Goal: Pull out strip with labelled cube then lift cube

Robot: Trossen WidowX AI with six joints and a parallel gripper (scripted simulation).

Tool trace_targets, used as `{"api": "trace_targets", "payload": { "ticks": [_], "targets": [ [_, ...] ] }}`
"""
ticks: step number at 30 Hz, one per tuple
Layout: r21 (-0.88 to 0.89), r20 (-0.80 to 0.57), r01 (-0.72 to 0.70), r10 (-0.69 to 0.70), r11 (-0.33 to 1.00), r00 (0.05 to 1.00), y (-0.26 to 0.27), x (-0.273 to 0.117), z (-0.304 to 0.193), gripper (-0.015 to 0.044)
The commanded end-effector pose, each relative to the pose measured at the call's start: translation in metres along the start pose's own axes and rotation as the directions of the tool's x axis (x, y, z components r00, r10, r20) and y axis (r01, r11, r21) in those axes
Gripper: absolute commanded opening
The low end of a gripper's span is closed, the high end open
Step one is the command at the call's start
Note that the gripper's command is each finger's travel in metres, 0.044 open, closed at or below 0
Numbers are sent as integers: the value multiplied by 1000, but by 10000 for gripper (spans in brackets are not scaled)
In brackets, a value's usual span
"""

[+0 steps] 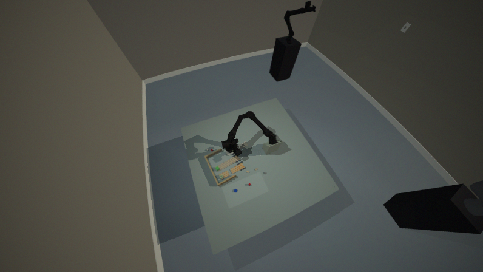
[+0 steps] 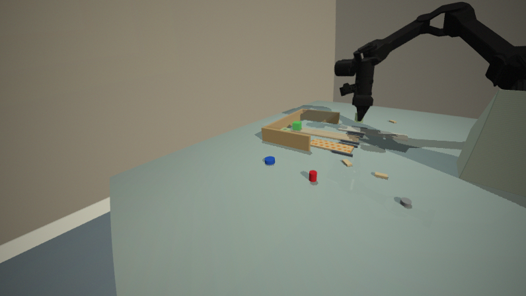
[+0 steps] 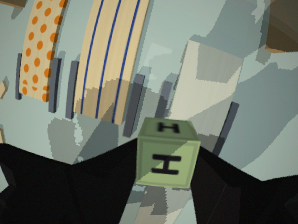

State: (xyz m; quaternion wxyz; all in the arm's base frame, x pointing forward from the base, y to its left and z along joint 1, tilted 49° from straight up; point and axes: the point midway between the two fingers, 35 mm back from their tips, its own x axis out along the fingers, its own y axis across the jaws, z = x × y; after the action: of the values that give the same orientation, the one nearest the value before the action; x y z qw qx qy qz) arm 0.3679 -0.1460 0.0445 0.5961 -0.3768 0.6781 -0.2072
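Observation:
My gripper (image 2: 361,119) (image 3: 165,147) is shut on the pale green cube (image 3: 166,162) (image 2: 357,118) marked with a black H. It holds the cube a little above the plain pale strip (image 3: 200,100) (image 2: 399,137), which lies flat between dark guide rails and extends back under the gripper. The blue-striped strip (image 3: 106,65) (image 2: 327,134) lies beside it. The orange-dotted strip (image 3: 36,65) (image 2: 333,147) is farther to the left in the wrist view; in the top view it shows a gap between two pieces. A bright green cube (image 1: 217,168) (image 2: 296,125) sits inside the wooden frame.
The three-sided wooden frame (image 1: 211,169) (image 2: 286,139) stands around the strips' far ends. A blue disc (image 1: 235,190) (image 2: 269,160), a red cylinder (image 1: 249,184) (image 2: 312,176), a grey disc (image 2: 405,202) and small wooden blocks (image 2: 381,175) (image 2: 346,162) lie outside it.

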Motion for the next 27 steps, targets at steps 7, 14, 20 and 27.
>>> {"api": "trace_targets", "payload": {
  "ticks": [7, 14, 20, 27],
  "targets": [
    [3, -1, 3, -3, 1000, 1000, 20, -1, -29, 0],
    [2, -2, 2, -2, 1000, 1000, 36, -1, -51, 0],
    [1, -3, 2, -2, 1000, 1000, 48, 0, -70, 0],
    [1, -2, 0, 0, 1000, 1000, 50, -12, -71, 0]
  ]
}}
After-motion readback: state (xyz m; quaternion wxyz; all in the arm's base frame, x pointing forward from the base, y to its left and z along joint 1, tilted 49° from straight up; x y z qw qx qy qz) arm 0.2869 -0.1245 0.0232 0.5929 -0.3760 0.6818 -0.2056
